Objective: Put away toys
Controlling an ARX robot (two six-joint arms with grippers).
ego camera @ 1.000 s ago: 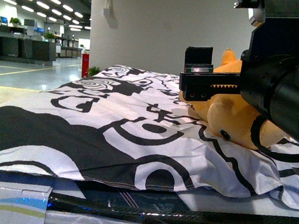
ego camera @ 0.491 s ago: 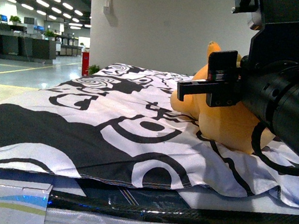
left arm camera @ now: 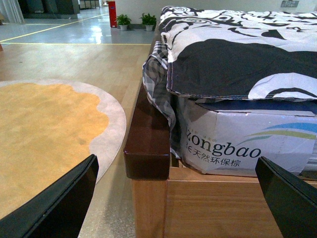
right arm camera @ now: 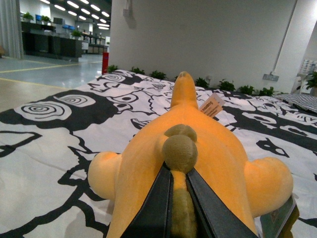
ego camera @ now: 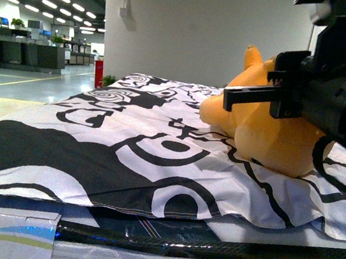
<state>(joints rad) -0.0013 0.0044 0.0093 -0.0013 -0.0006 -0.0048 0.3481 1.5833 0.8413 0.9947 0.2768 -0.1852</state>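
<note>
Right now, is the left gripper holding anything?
No, the left gripper has its fingers spread wide with only the wooden bed frame showing between them.

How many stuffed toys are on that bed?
1. The toy lies toward the right side of the black-and-white bedspread, with the right gripper pinching it. Others may be hidden from these views.

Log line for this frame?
right tool: shut on orange plush toy | left tool: open, empty, by bed frame | toy: on patterned bedspread
</note>
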